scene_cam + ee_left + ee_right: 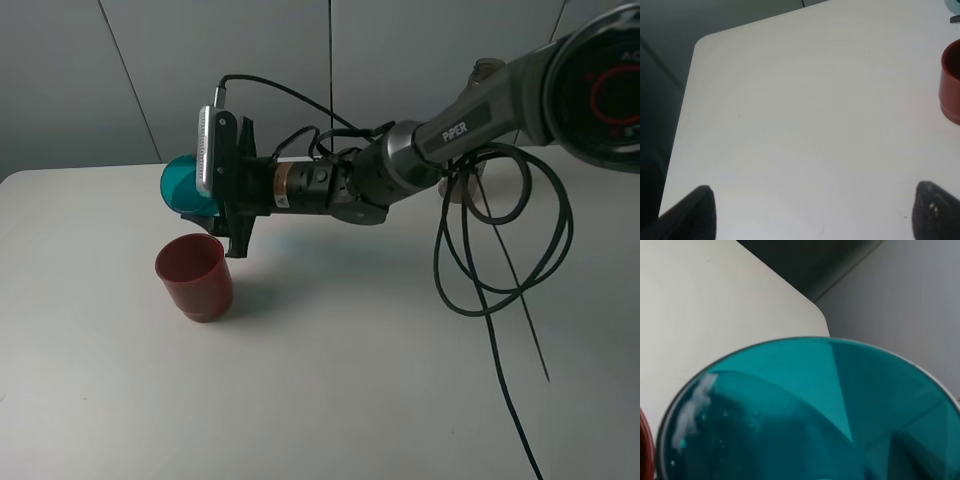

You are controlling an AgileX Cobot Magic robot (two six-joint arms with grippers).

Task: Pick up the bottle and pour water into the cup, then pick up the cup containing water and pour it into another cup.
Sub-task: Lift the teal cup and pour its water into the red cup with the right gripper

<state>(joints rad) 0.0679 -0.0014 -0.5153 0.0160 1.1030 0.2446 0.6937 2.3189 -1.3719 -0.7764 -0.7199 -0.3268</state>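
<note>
The teal cup [183,186], translucent and wet-streaked inside, is seen lifted clear of the surface [350,390] and tipped onto its side, just above and behind the red cup [195,277]. The red cup, squat and opaque, is stood upright. Only the bottle [487,70] neck is clearly seen, far right.

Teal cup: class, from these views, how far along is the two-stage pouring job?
Done: the right gripper has the teal cup lifted off the table, with droplets on its wall. In hand: the cup is tipped on its side just above the red cup. Left: finishing the pour; no stream shows, and whether the red cup holds water cannot be told.
</note>
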